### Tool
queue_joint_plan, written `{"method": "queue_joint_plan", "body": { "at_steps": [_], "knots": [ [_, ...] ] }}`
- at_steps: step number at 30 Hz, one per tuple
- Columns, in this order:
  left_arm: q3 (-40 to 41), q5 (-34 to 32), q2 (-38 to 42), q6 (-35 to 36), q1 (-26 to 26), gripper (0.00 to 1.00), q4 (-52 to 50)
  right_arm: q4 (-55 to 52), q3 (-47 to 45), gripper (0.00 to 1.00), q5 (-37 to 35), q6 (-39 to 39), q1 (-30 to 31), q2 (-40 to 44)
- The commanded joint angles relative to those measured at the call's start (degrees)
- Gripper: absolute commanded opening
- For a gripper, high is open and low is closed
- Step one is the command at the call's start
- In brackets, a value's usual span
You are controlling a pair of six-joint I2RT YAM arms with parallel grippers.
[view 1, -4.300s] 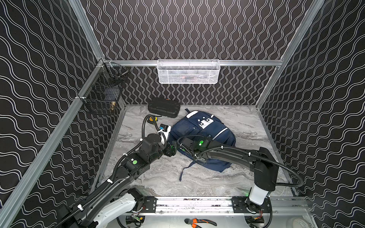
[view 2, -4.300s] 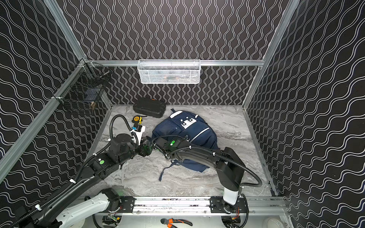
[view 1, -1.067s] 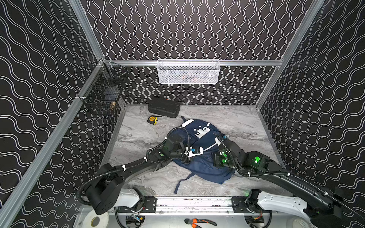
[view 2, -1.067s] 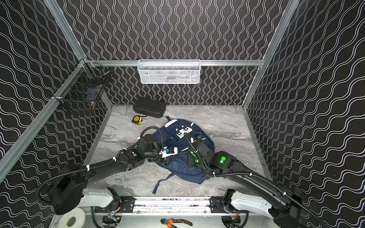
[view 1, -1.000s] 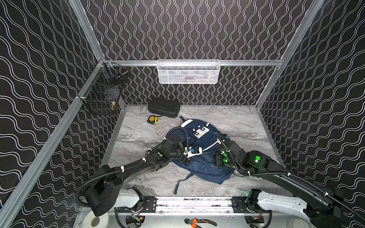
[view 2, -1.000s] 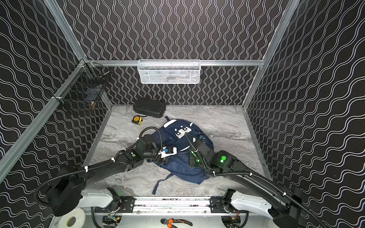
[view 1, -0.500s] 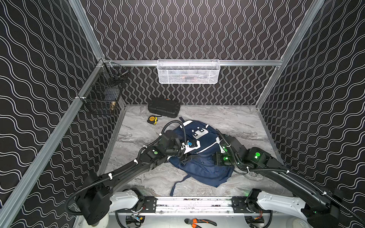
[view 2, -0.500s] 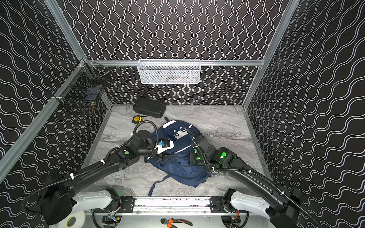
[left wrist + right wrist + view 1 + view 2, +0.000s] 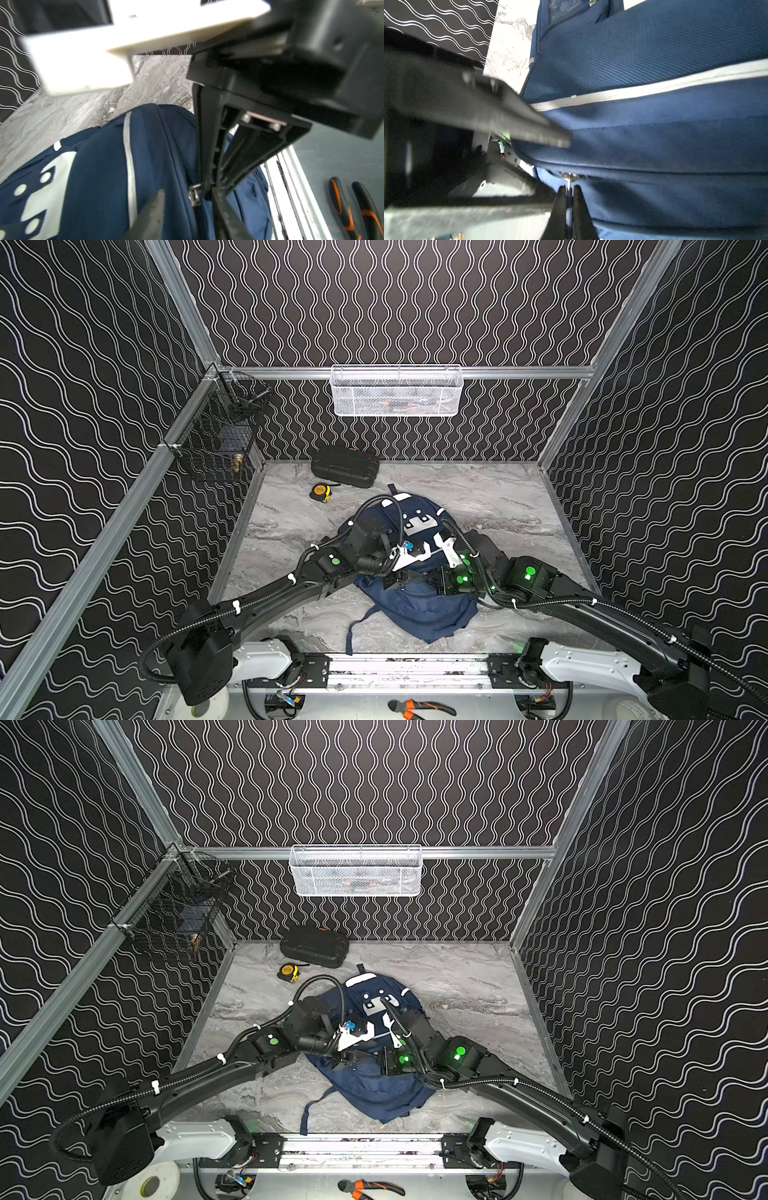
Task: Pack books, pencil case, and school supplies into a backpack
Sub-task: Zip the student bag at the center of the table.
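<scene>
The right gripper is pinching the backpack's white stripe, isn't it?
Not quite. The right gripper is pinching the backpack's small metal zipper pull, as the right wrist view shows.

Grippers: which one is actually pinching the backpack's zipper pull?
The right gripper: its jaws are shut on the metal zipper pull of the backpack. The left gripper has its jaws apart, holding nothing.

Backpack (image 9: 415,610): navy fabric, thin white stripes, white patch (image 9: 419,524) w/ dark dots near top end. Lies front side up, mid table, top end twd back wall. Strap (image 9: 352,632) trails at near end. Metal zip pull (image 9: 569,177) on seam.
</scene>
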State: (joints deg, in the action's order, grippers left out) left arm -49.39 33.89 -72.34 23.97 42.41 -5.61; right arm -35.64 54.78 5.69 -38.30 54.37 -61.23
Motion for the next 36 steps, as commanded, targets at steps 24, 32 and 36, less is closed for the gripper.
{"method": "queue_joint_plan", "body": {
  "at_steps": [24,32,36],
  "knots": [
    [3.02,-14.77,9.58,0.26,0.11,0.00,-6.18,-18.43,-5.65,0.00,-9.77,-0.13,-23.04,6.10],
    [2.85,-33.07,9.69,-4.37,-0.94,0.45,-5.15,-10.98,-1.44,0.00,5.40,2.60,-17.57,1.33],
    [1.93,-21.88,11.23,-5.54,-0.88,0.63,-5.15,-3.69,-2.75,0.00,6.54,1.23,-10.85,2.52]
  ]
}}
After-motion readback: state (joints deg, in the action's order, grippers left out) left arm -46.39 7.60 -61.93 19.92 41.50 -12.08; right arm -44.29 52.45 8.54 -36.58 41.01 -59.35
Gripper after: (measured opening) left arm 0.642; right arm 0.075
